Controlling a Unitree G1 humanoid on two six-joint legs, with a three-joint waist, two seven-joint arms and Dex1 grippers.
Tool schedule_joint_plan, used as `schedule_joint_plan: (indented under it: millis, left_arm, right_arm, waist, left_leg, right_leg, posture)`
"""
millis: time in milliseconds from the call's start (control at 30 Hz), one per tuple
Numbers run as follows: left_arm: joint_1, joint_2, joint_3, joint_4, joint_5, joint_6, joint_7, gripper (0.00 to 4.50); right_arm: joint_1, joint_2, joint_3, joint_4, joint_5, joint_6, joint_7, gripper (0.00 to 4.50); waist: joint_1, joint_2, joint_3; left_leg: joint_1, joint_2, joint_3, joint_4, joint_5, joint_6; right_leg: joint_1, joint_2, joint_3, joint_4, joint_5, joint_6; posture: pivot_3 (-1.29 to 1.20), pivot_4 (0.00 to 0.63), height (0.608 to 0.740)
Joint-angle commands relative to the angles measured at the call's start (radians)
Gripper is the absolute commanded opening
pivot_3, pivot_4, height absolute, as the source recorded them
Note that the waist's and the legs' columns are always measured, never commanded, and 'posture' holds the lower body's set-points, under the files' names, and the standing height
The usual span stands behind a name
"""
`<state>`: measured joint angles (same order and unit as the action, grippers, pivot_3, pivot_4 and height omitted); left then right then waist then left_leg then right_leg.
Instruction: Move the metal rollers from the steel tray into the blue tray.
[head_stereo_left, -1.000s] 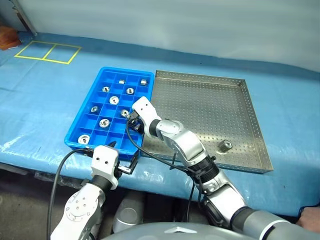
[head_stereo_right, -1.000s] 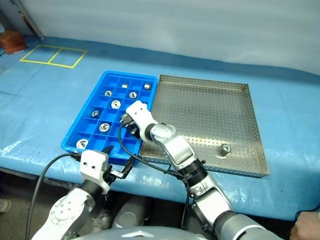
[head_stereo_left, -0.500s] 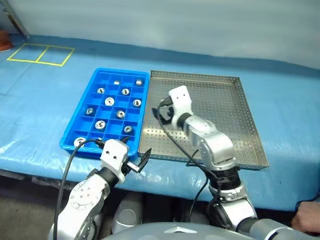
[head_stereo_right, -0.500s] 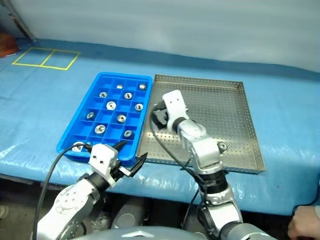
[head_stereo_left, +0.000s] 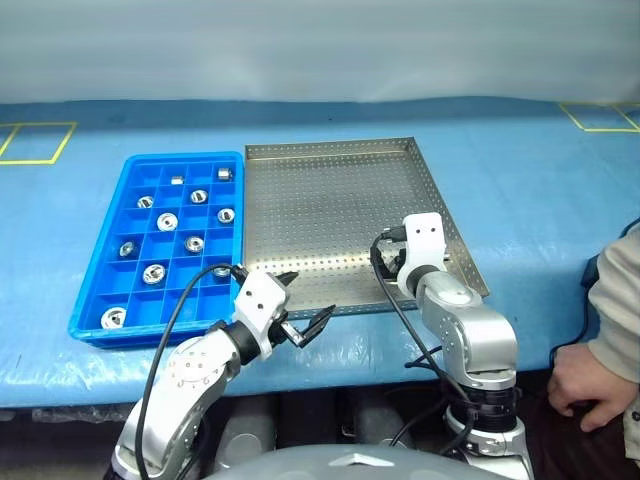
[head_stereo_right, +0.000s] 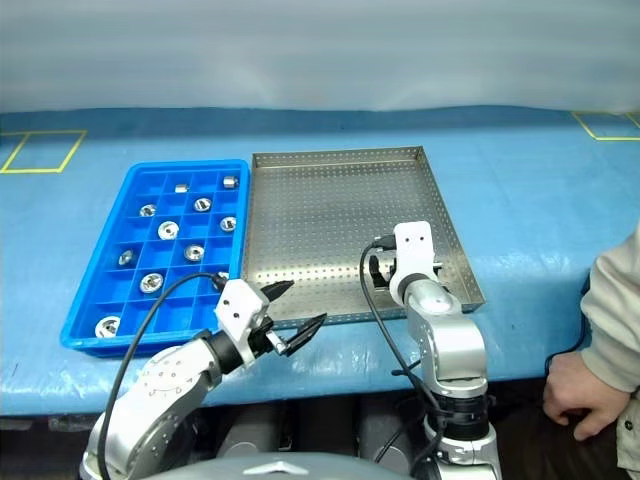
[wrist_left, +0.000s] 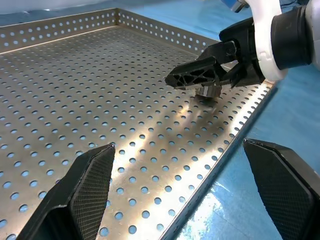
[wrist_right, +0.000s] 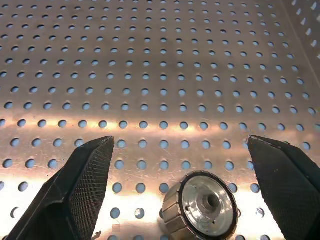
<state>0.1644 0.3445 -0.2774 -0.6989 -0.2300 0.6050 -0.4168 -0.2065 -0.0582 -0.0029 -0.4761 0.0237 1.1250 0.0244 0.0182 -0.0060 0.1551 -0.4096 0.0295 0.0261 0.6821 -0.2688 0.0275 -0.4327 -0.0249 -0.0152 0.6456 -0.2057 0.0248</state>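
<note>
right end effector (wrist_right: 182, 165): wide open, empty | metal roller (wrist_right: 201, 205): between fingertips, on steel tray (wrist_right: 150, 60)

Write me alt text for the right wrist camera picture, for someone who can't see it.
A small shiny silver metal roller with a central hole lies on the perforated floor of the silver steel tray, between the two spread black fingers of the robot's open right gripper. Neither finger touches it.
</note>
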Motion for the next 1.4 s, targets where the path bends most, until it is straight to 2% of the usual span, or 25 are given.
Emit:
schedule_joint_plan:
  millis: [33, 267, 367, 467, 600, 767, 1000, 1167, 1400]
  left_arm:
    - [-0.014, 0.002, -0.007, -0.002, -0.015, -0.006, -0.011, 4.50]
    - [-0.012, -0.005, -0.005, -0.002, -0.010, -0.011, 0.012, 4.50]
    - [-0.008, -0.007, -0.001, -0.008, -0.008, -0.011, 0.025, 4.50]
    - [0.001, -0.013, 0.005, -0.014, -0.008, -0.013, 0.042, 4.50]
    - [0.030, -0.039, 0.022, -0.030, 0.021, -0.026, 0.110, 4.50]
    - [0.056, -0.110, 0.091, -0.054, 0.045, -0.057, 0.212, 4.50]
    - [0.088, -0.180, 0.171, -0.111, 0.082, -0.093, 0.320, 4.50]
    - [0.194, -0.242, 0.249, -0.181, 0.120, -0.134, 0.412, 4.50]
    - [0.376, -0.265, 0.283, -0.268, 0.137, -0.159, 0.439, 4.50]
  right_arm:
    - [0.013, -0.006, -0.015, -0.019, -0.007, -0.017, -0.014, 4.47]
    - [0.035, -0.016, -0.014, 0.017, -0.004, -0.029, -0.012, 4.47]
    - [0.027, -0.012, -0.009, 0.018, 0.003, -0.019, -0.005, 3.94]
    - [0.006, -0.010, 0.004, -0.002, 0.018, -0.002, 0.012, 2.93]
    - [-0.043, -0.066, 0.100, -0.055, 0.017, 0.034, 0.048, 1.67]
    - [-0.134, -0.073, 0.199, -0.076, 0.063, 0.046, 0.114, 1.66]
    - [-0.288, -0.033, 0.279, 0.047, 0.086, -0.043, 0.176, 1.66]
    - [-0.385, 0.045, 0.341, 0.194, 0.096, -0.164, 0.222, 1.66]
    - [-0.408, 0.126, 0.415, 0.359, 0.096, -0.318, 0.285, 1.66]
  waist:
    - [-0.002, 0.000, 0.000]
    - [-0.002, 0.000, 0.000]
    - [0.000, 0.000, 0.000]
    - [0.001, 0.000, 0.000]
    - [0.006, 0.000, 0.000]
    - [0.022, -0.001, 0.000]
    - [0.070, -0.001, 0.000]
    - [0.097, -0.001, 0.001]
    - [0.182, -0.002, 0.001]
  left_leg:
    - [0.000, 0.000, 0.001, 0.000, 0.000, 0.000]
    - [0.000, 0.000, 0.002, 0.000, 0.000, 0.001]
    - [0.000, 0.000, 0.002, 0.000, 0.000, 0.001]
    - [0.000, 0.000, 0.003, 0.000, 0.000, 0.001]
    - [0.000, 0.000, 0.003, 0.000, 0.000, 0.001]
    - [0.000, 0.000, 0.001, 0.000, 0.000, 0.001]
    - [0.000, -0.001, 0.000, 0.000, 0.000, 0.001]
    - [-0.001, -0.001, -0.001, 0.000, 0.000, 0.001]
    - [-0.002, -0.001, -0.003, -0.001, 0.000, 0.001]
  right_leg:
    - [0.000, 0.000, 0.001, 0.000, 0.000, 0.000]
    - [0.000, -0.001, 0.003, -0.001, 0.001, 0.002]
    - [0.000, -0.001, 0.003, -0.001, 0.001, 0.002]
    - [0.000, -0.001, 0.003, -0.001, 0.001, 0.002]
    - [0.000, -0.001, 0.004, -0.001, 0.001, 0.002]
    - [0.000, 0.000, 0.003, -0.001, 0.002, 0.003]
    - [0.000, -0.001, 0.001, -0.001, 0.004, 0.007]
    - [0.000, -0.001, 0.001, -0.002, 0.004, 0.007]
    - [0.000, -0.001, -0.003, -0.002, 0.003, 0.005]
  posture:
    - [0.07, 0.150, 0.740]
    - [0.09, 0.150, 0.740]
    - [0.12, 0.150, 0.740]
    - [0.14, 0.150, 0.740]
    - [0.19, 0.150, 0.740]
    - [0.26, 0.150, 0.740]
    - [0.38, 0.150, 0.740]
    - [0.47, 0.150, 0.740]
    - [0.60, 0.150, 0.740]
